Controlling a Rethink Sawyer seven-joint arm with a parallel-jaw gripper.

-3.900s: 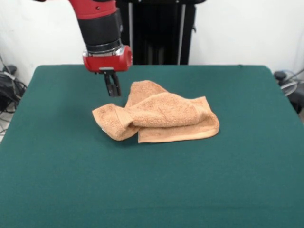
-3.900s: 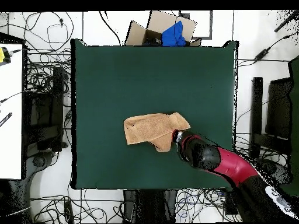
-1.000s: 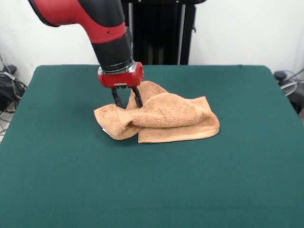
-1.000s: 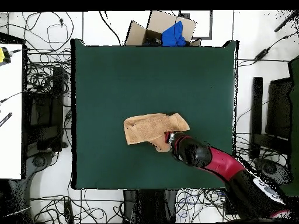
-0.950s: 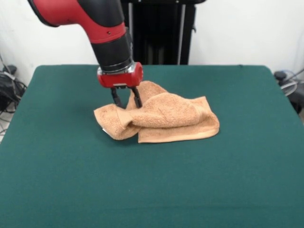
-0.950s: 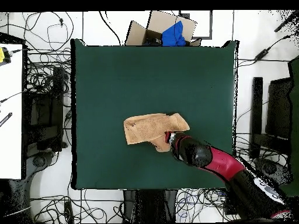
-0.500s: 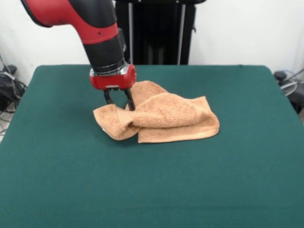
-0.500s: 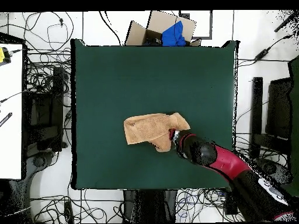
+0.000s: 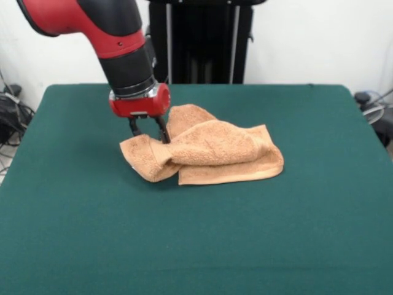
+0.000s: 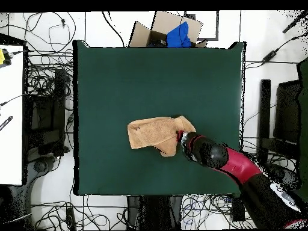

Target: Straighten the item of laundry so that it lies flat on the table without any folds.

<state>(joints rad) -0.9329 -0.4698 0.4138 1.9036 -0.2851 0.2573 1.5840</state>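
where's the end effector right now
In the front view the end effector is open and low over the left end of the crumpled towel, left of the table's middle. The overhead view puts it at the towel's right end.

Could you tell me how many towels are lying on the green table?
1. A single light-orange towel lies crumpled and folded over itself near the middle of the table, with the robot's open hand at its left end in the front view. Nothing suggests another beneath it.

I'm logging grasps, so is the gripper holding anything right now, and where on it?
Nothing is held. The gripper is open, fingers straddling the towel's left folded corner.
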